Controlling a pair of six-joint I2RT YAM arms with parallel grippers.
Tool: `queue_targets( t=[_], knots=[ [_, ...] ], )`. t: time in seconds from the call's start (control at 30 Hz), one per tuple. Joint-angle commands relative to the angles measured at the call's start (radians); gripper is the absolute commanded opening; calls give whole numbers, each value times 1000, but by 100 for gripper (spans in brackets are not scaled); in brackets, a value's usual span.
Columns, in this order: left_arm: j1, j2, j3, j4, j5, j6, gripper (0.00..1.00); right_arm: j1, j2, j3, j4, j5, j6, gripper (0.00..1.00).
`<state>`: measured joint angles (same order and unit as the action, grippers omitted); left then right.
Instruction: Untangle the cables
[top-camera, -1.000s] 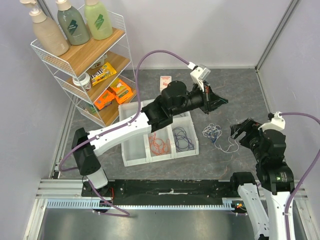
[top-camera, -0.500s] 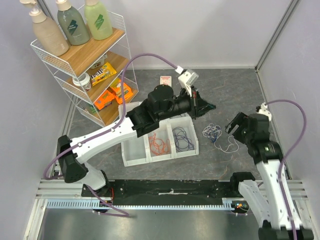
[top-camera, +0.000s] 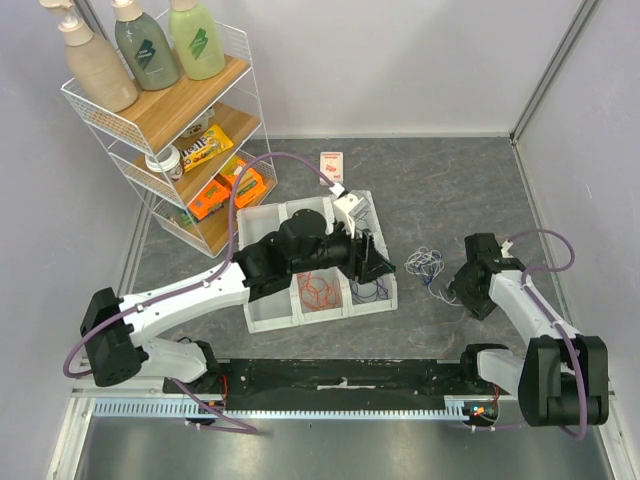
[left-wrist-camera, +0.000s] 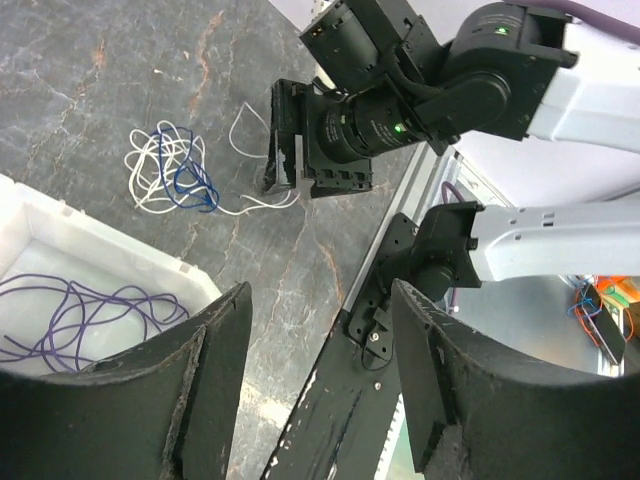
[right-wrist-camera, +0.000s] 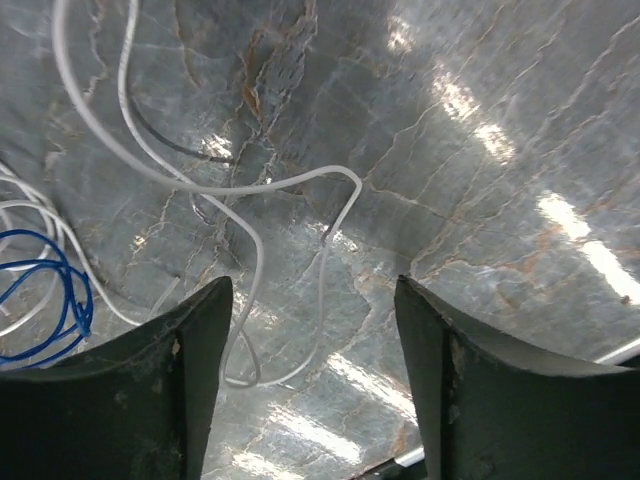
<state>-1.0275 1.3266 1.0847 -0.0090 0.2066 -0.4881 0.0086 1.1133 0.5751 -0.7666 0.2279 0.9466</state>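
Note:
A loose tangle of white and blue cables (top-camera: 425, 265) lies on the grey floor, right of the white three-part bin (top-camera: 264, 322). An orange-red cable (top-camera: 318, 290) lies in the bin's middle part and a purple one (top-camera: 371, 291) in its right part. My left gripper (top-camera: 377, 262) hovers over the right part, open, with nothing between its fingers (left-wrist-camera: 205, 385). My right gripper (top-camera: 459, 287) is low by the tangle's right side, open. A trailing white cable loop (right-wrist-camera: 250, 300) lies on the floor between its fingertips (right-wrist-camera: 195, 380), and a blue cable (right-wrist-camera: 62, 290) shows at left.
A wire shelf (top-camera: 170, 130) with bottles and snack packs stands at the back left. A small card (top-camera: 331, 163) lies on the floor behind the bin. Walls close in at the back and right. The metal rail (top-camera: 340, 385) runs along the near edge.
My left arm drew back from above the floor to over the bin's right part and its jaws opened. My right arm came down toward the floor beside the white cable.

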Motion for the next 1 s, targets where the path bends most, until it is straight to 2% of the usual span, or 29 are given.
queue_targets(
  t=[0.0, 0.1, 0.13, 0.23, 0.27, 0.3, 0.43, 0.6, 0.77, 0.97],
  knots=[
    [1, -61, -51, 61, 25, -14, 64, -2, 26, -38, 140, -32, 53, 69],
    [1, -67, -62, 58, 45, -20, 64, -2, 25, -64, 206, -42, 60, 56],
    [1, -72, -66, 58, 50, -21, 64, -2, 25, -67, 219, -51, 60, 49],
    [1, -86, -85, 57, 45, -24, 64, -2, -24, -52, 236, -73, 40, 15],
    [1, -92, -88, 57, 42, -27, 64, -2, -56, -40, 231, -71, 31, 5],
    [1, -95, -89, 55, 42, -26, 64, -2, -88, -17, 224, -65, 3, 0],
    [1, -102, -89, 41, 39, -30, 64, -1, -265, 130, 152, -24, -106, 0],
    [1, -110, -97, 41, 37, -44, 64, -2, -441, 389, 141, -64, -279, 0],
    [1, -106, -95, 55, 53, -66, 64, -2, -435, 636, 135, -151, -354, 0],
    [1, -104, -95, 75, 77, -92, 67, -2, -423, 727, 142, -128, -396, 0]
  ],
)
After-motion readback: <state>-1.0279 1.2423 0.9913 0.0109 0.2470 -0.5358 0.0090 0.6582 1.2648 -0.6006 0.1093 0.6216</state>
